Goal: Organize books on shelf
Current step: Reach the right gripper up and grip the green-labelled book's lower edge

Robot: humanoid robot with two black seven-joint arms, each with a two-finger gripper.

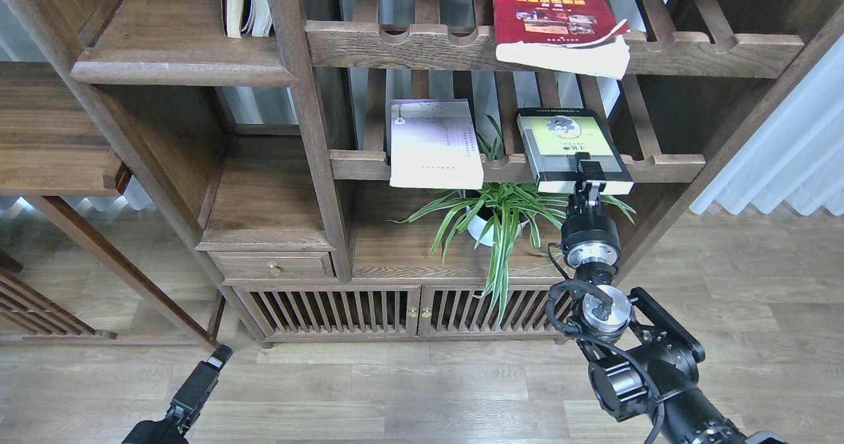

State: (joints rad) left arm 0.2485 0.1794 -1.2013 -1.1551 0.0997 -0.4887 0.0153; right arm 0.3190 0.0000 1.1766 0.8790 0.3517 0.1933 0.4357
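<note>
My right arm rises from the lower right corner of the frame, its thick joints stacked one above another toward the centre right, and ends at my right gripper (589,179), which points up the frame at the near edge of the dark-grey book (572,147). One finger lies over the book's yellow-green cover and the thick white page edge sits at the fingers, so the gripper looks clamped on that near edge, though the under finger is hidden.

That book lies flat on the lower slatted rack (659,167) at centre right, cover up, its long axis running from near to far, its near end hanging over the rack's notched rail.

My left arm shows only at the bottom left; my left gripper (210,371) is a dark wedge pointing up and right over the floor, well apart from everything, and I cannot tell whether its fingers are apart or together.

The lilac-white book (434,144) lies flat on the same rack toward the frame's centre, long axis also near to far, overhanging the rail. The red book (554,25) lies cover up on the upper rack at top right, its white pages curling over the rail.

The shelf (178,68) spans the upper and middle part of the frame, from left to right.
</note>
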